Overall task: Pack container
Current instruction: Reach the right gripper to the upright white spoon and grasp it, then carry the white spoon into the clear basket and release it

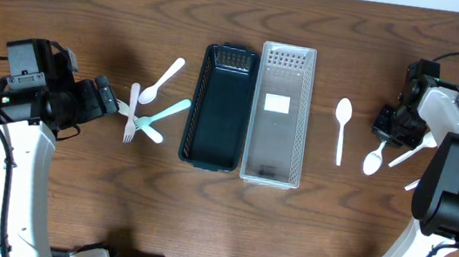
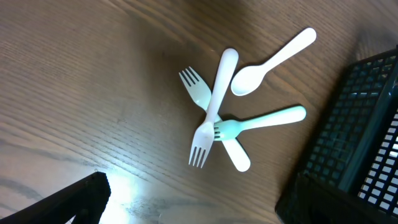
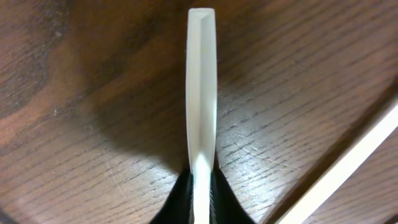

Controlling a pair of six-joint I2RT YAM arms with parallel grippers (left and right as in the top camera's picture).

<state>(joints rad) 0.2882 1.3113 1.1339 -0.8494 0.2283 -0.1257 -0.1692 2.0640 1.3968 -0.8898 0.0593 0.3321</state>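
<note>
Wooden table (image 1: pixel 95 7) carried the clear container (image 1: pixel 273 173). Right of it, we logged the right gripper (image 3: pixel 200 190) clamped on a white spoon (image 3: pixel 201 93). Left of it, the left gripper (image 1: pixel 113 98) seemingly stood apart, near crossed forks (image 2: pixel 214 93).

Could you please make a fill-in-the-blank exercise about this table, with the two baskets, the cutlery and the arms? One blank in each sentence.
1. The dark basket and the clear basket are both ___ of cutlery.
2. The right claw is ___ on a white utensil handle.
3. The teal fork points its handle end toward the ___ basket.
4. One white spoon lies alone between the clear basket and the ___ arm.

Missing words: empty; shut; dark; right.
</note>
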